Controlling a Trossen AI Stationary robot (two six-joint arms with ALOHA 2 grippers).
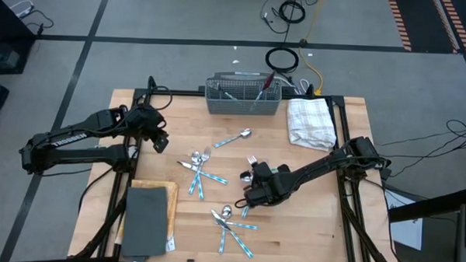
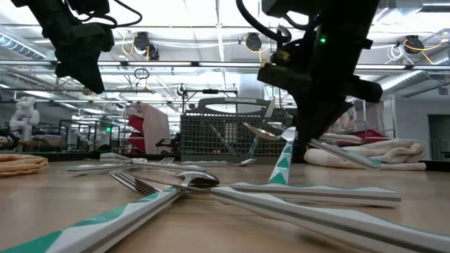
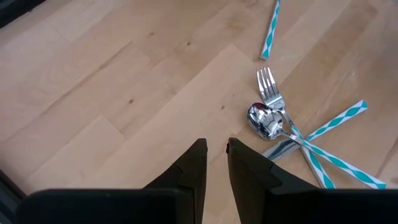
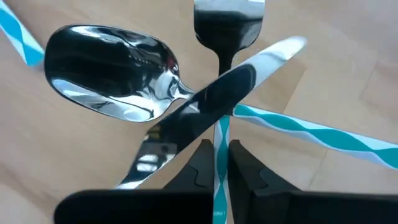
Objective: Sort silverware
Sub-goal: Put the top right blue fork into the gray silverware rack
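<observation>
Working over a pale wooden tabletop (image 1: pixel 323 227) in a big workshop, cables trailing across the grey floor beyond. Hovering near the left edge, the left tool (image 1: pixel 159 141), fingers close together with a thin gap and gripping nothing, waiting above bare wood. Pinching a blue-patterned handle, the right tool (image 4: pixel 217 163), pressed tight around it just over the middle of the tabletop. Looking like a fork (image 4: pixel 225 25) by the head beyond the fingers, though the prongs are cut off, with a spoon (image 4: pixel 112 71) crossing underneath and a knife (image 4: pixel 214 106) on top. Showing up in the low view tilted, head end raised clear of the wood. Lying scattered everywhere else, the silverware (image 1: pixel 199 170): one crossed cluster at centre, another (image 1: pixel 234 224) near the front edge, a lone spoon (image 1: pixel 234 138) further back. Judging the step as picking one piece out of a heap, sorting barely begun. Calling next for a straight lift clear of the knife and spoon, then a carry to the wire-mesh basket (image 1: pixel 243 96) at the back edge, already holding a few pieces. Watching for the crossed pieces dragging along. Sitting beside the basket, a white folded towel (image 1: pixel 310 122); lying at the front left, a dark grey pad (image 1: pixel 146 219) on a board, both well off that path.
</observation>
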